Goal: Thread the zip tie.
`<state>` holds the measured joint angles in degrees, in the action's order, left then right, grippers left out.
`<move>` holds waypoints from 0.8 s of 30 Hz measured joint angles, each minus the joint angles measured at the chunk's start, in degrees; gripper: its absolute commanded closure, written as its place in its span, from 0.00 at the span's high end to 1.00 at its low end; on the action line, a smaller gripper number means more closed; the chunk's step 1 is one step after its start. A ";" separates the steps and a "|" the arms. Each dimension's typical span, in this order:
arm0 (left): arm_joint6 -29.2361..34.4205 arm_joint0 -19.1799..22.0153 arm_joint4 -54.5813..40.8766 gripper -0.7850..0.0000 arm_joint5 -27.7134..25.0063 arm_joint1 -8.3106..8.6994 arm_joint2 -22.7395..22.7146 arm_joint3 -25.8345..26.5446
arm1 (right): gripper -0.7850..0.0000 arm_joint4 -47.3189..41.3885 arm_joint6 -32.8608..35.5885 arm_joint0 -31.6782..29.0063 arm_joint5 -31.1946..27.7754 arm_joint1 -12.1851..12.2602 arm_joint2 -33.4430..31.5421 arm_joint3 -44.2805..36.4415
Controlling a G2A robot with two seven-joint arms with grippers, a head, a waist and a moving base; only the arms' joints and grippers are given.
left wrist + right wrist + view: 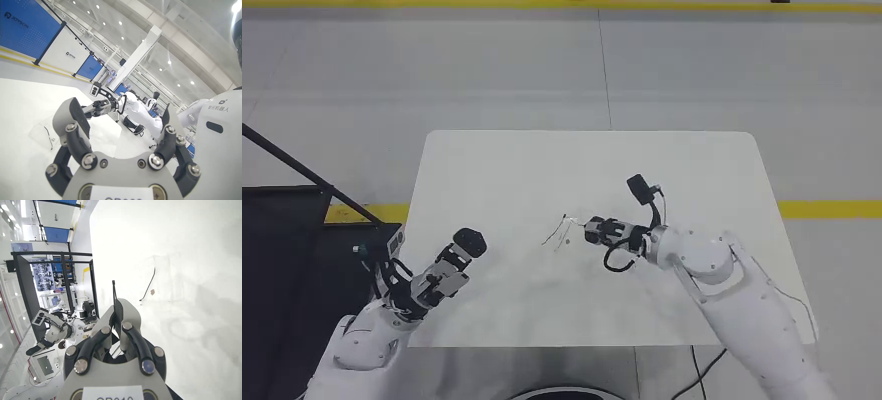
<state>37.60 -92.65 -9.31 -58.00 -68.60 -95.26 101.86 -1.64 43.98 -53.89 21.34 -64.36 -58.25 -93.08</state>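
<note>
White rectangular table top [682, 170], bare over its far half, was free for approach from above; the left gripper [121, 111], jaws spread wide, sat at the near left edge; the right gripper [118, 306], pinched on a thin black zip tie [114, 291], sat near the centre; bare surface separated the two, well apart. Obstacles: a second, curved black zip tie [151, 279] on a clear plastic film [37, 132], just beside the right gripper on the side facing the left one; a black wrist camera [639, 187] raised over the right wrist; a slanting black metal rail [302, 168] off the table's left edge.
</note>
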 measured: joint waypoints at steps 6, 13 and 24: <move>0.01 0.00 -0.01 1.00 0.00 0.00 -0.01 0.01 | 0.00 4.24 -0.95 0.51 1.61 0.12 0.53 -0.31; 0.01 0.00 -0.02 1.00 0.00 0.00 -0.01 0.01 | 0.00 3.51 -1.72 0.08 1.48 0.04 0.32 -0.24; 0.01 0.00 -0.01 1.00 0.00 0.00 -0.01 0.01 | 0.00 1.43 -2.17 2.47 9.10 -1.16 2.84 3.24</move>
<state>37.61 -92.65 -9.32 -58.00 -68.60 -95.26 101.87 -0.21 41.81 -51.42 30.44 -65.52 -55.41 -89.84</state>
